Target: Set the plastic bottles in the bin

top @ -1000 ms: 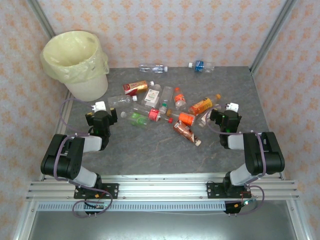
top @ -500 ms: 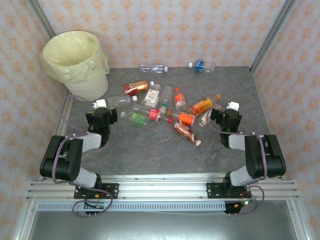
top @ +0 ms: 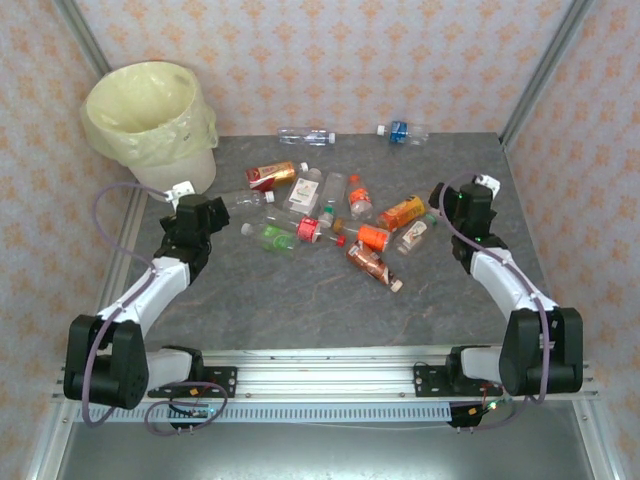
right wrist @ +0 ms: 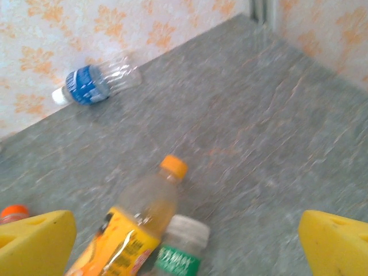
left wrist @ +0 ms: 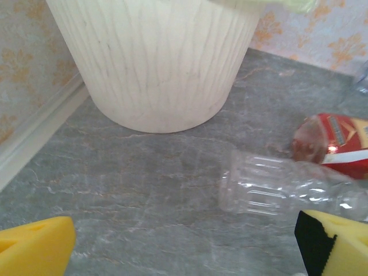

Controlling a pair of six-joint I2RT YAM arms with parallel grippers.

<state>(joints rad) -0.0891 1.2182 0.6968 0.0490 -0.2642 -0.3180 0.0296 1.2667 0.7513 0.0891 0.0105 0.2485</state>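
1. At the far left corner of the desk (top: 290,300) stands the bin (top: 185,170), cream-white, with a pale yellow bag folded over its rim.
2. Most of the plastic bottles (top: 330,215) lie on their sides, scattered across the middle of the desk and apart from the bin. A slim clear bottle (top: 305,135) and a blue-labelled bottle (top: 400,131) lie along the far wall.
3. The left end effector (top: 195,208) hovers just in front of the bin, jaws wide and holding nothing. In its wrist view the yellow pads (left wrist: 34,247) sit at the lower corners and the bin's wall (left wrist: 155,57) rises ahead. An unlabelled clear bottle (left wrist: 276,184) lies to the right, with a red-labelled bottle (left wrist: 339,144) just behind it.
4. The right end effector (top: 462,200) hangs at the right end of the scatter, also spread wide and empty. Between its pads (right wrist: 34,241) lies an orange-capped bottle (right wrist: 141,221). Beside that is a white-capped bottle (right wrist: 181,247), its label apparently green, though the view is blurred.
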